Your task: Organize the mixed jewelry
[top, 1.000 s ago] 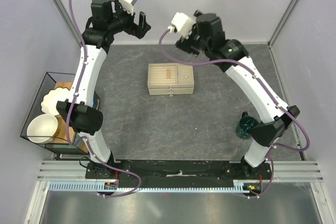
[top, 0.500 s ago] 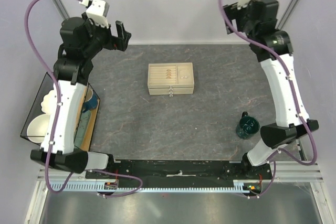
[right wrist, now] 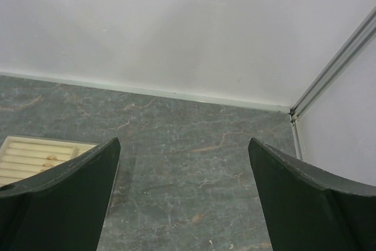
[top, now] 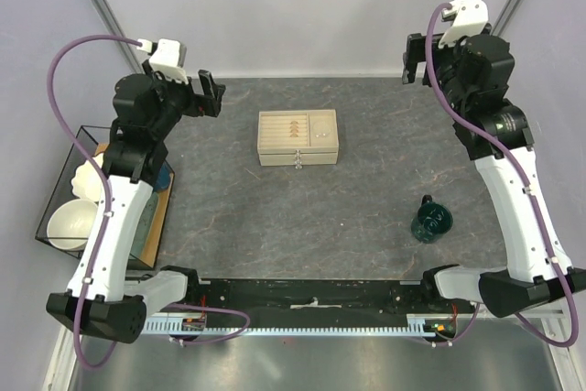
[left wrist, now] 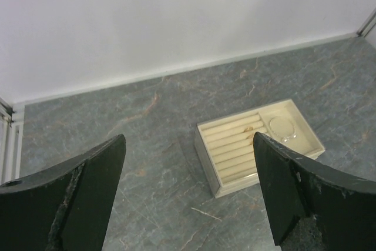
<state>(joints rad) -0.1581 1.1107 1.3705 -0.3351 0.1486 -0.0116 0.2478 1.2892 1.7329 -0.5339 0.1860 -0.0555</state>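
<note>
I see left hand (left wrist: 188, 137) high over far-left table (top: 275, 226), fingers spread wide, empty. Right hand (right wrist: 184, 140) high at far right, likewise spread, empty. Beige box (top: 298, 157) mid-table. Silver hoop (left wrist: 281, 126) in its square compartment; gold rings (left wrist: 249, 127) in slotted rows beside. Green glass vessel (top: 430, 222) well apart, near right.

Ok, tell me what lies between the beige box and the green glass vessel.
Nothing: only bare grey table between the beige box and green vessel, seen in the top view.
</note>
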